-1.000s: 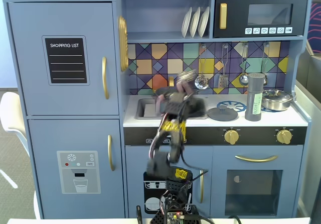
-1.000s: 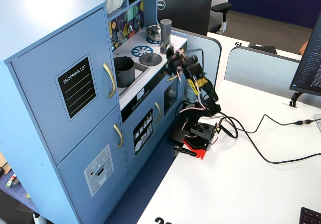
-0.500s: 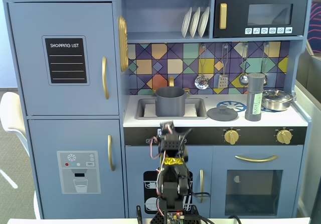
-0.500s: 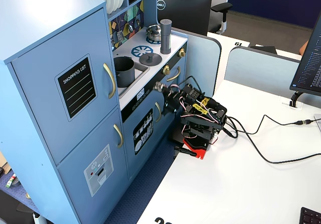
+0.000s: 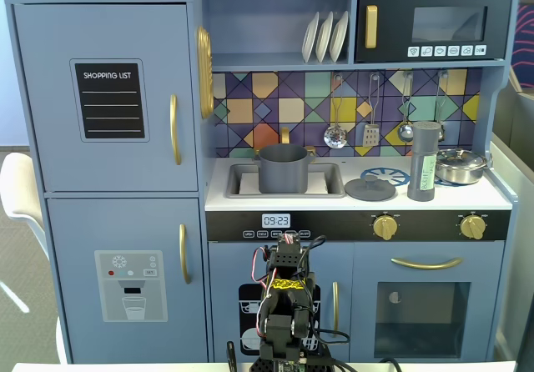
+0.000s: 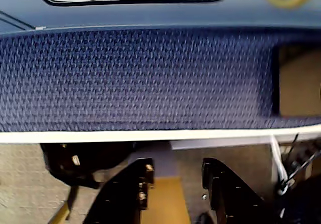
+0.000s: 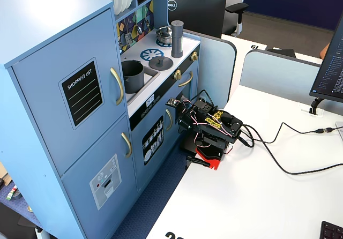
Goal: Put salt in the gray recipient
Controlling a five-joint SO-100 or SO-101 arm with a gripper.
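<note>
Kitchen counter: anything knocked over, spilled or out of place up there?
Nothing stands out. The salt stands upright on the stove, the gray pot sits in the sink, its lid lies flat between them. The gripper is folded low, empty.

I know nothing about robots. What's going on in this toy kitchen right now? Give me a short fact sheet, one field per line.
Setting: blue toy kitchen
Arm: folded low in front of the kitchen
Gripper: open, empty, pointing down at the floor
Salt: upright on the counter, right of the flat lid in the front fixed view
Gray pot: standing in the sink recess
Steel pan: on the burner at far right
</note>
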